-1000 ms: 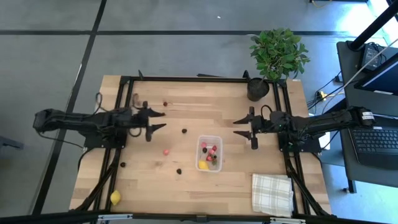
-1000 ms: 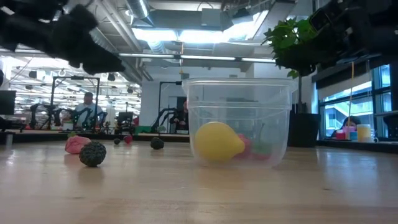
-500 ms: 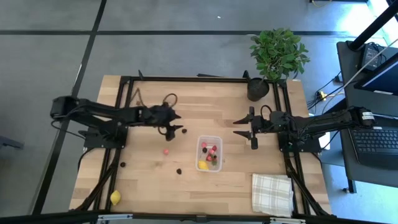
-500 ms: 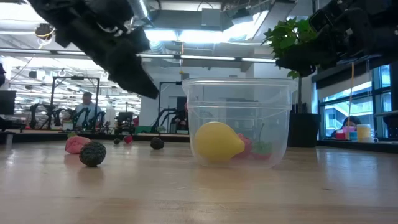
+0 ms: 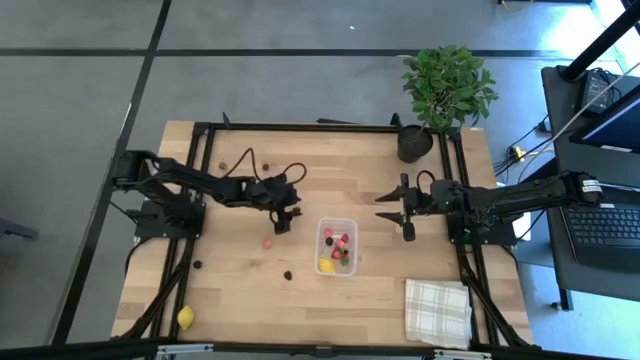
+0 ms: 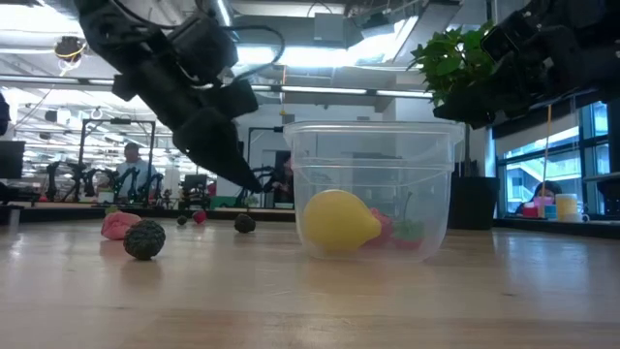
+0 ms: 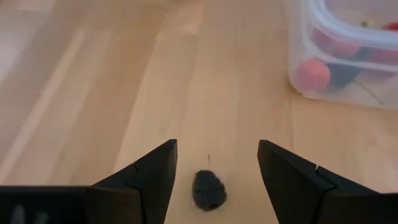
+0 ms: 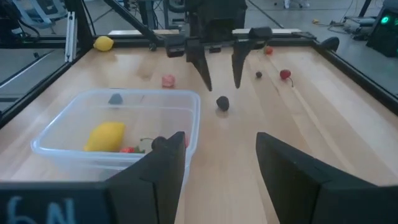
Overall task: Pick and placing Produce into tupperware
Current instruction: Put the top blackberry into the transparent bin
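You are working on a pale wooden table (image 5: pixel 240 290) in an open workshop, with a potted plant (image 5: pixel 446 88) at the far corner and a checked cloth (image 5: pixel 437 311) near the front edge. The left gripper (image 5: pixel 281 217) is hanging over a dark berry (image 7: pixel 208 189), fingers (image 7: pixel 152 171) spread wide with nothing between them; in the left wrist view the berry is lying on the wood between the two tips. So you are in the approach stage of one more pick. Next you are likely needing to drop straight down and close on it, then carry it to the clear tupperware (image 5: pixel 336 247) nearby, which is already holding a yellow lemon-like piece (image 6: pixel 339 221) and several red bits. A pink piece (image 5: pixel 267 243) and another dark piece (image 5: pixel 287 274) are lying loose. The right gripper (image 5: pixel 405 213) is waiting beside the tub, open and empty.
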Robot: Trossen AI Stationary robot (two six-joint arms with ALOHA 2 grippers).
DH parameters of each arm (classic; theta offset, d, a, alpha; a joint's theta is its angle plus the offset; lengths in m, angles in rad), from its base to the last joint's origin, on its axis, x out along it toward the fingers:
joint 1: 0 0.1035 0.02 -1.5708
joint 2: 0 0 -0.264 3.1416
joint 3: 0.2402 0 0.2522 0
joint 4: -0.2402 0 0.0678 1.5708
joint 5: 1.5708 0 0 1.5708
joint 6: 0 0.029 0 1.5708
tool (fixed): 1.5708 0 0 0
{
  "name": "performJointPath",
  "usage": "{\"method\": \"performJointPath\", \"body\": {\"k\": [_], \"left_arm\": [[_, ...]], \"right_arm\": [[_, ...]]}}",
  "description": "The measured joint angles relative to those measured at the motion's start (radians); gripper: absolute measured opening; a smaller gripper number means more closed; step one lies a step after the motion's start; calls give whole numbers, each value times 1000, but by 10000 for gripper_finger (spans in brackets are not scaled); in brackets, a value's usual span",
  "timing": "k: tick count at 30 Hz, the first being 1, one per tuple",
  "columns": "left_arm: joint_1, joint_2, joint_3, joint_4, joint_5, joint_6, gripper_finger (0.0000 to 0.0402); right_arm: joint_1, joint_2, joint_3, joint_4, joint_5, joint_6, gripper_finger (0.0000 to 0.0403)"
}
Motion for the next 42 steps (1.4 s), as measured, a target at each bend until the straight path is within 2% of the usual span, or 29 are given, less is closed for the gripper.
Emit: {"method": "performJointPath", "body": {"k": [17, 28, 32, 42], "left_arm": [[-1, 135, 0, -6, -24, -9, 218], [-1, 143, 0, 2, -40, -9, 216], [-1, 143, 0, 3, -44, -9, 195], [-1, 143, 0, 1, -51, -9, 100]], "right_arm": [[0, 1, 0, 0, 0, 0, 198], [0, 1, 0, 0, 0, -1, 198], [0, 1, 0, 0, 0, -1, 198], [0, 1, 0, 0, 0, -1, 198]]}}
